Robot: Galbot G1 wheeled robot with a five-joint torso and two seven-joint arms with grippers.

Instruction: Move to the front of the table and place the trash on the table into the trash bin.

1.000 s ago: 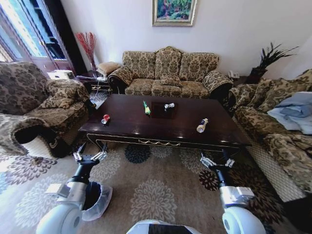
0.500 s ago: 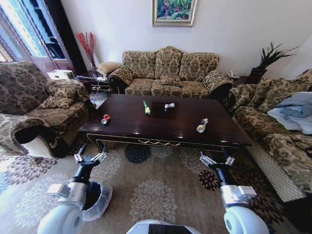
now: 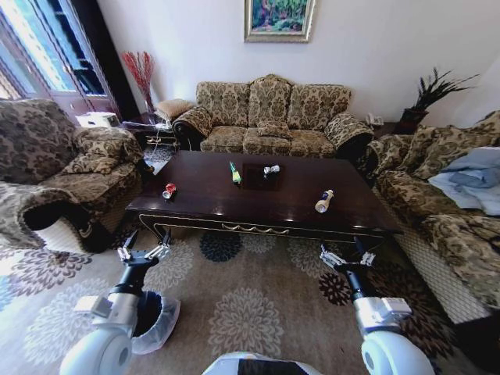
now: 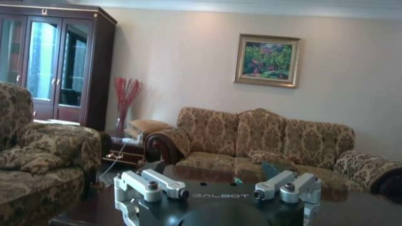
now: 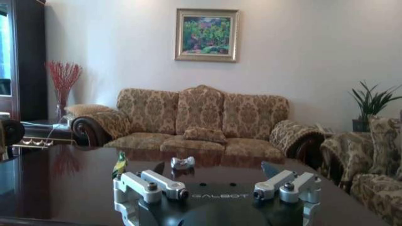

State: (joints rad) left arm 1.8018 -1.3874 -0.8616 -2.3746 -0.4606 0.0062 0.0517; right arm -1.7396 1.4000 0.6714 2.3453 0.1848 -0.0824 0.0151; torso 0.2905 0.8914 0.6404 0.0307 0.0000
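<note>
A sofa-lined sitting room; from the head view the dark worktop (image 3: 266, 205) carries the can (image 3: 169, 191), green wrapper (image 3: 235, 173), silvery bottle (image 3: 271, 169) and beige bottle (image 3: 323, 201), its long axis pointing away rightward. The left hand (image 3: 144, 247) and right hand (image 3: 347, 255) hover spread before the near edge; the bin (image 3: 156, 316) sits under the left arm. The right wrist view shows the wrapper (image 5: 118, 165) upright-looking. The can and bottles lie on their sides, so a clumsy nudge could roll them off.
</note>
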